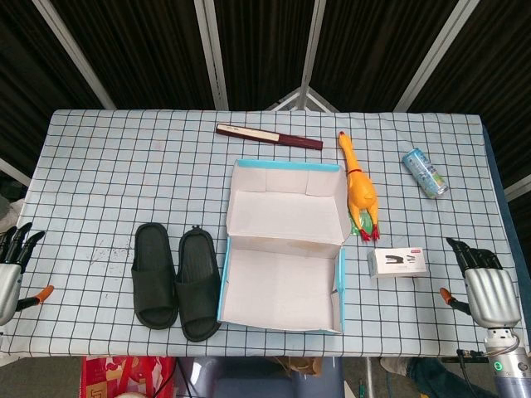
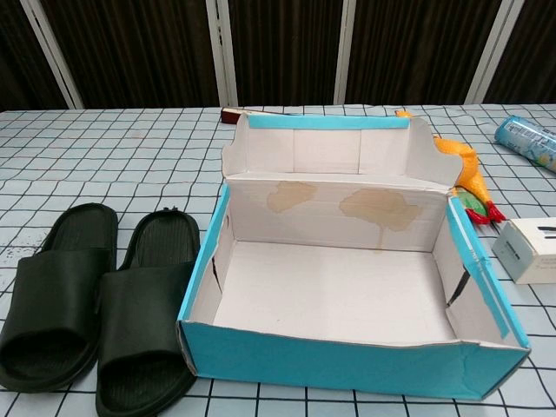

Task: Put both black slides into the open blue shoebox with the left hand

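Slides [image 1: 177, 283] lie side by side on the tabletop [image 1: 108, 166], well right of the left hand [image 1: 12, 265] — empty, fingers spread at the edge. To their right, touching the nearer slide, sits the open box [image 1: 284, 249], empty. The right hand [image 1: 485, 290] — idle, grip unclear. Risk: reaching in, the hand could shove a slide against the box wall and shift it.

I'm seeing two matt black slides [image 2: 52, 295] [image 2: 143, 317], rubbery-looking with ribbed footbeds. The blue shoebox [image 2: 347, 360] is looking like cardboard, smooth blue outside, plain white inside with brownish stains. The tablecloth [image 1: 108, 166] is showing a smooth checked surface. My hands [image 1: 489, 294] [image 1: 10, 265] are appearing as silvery metal with black fingers.
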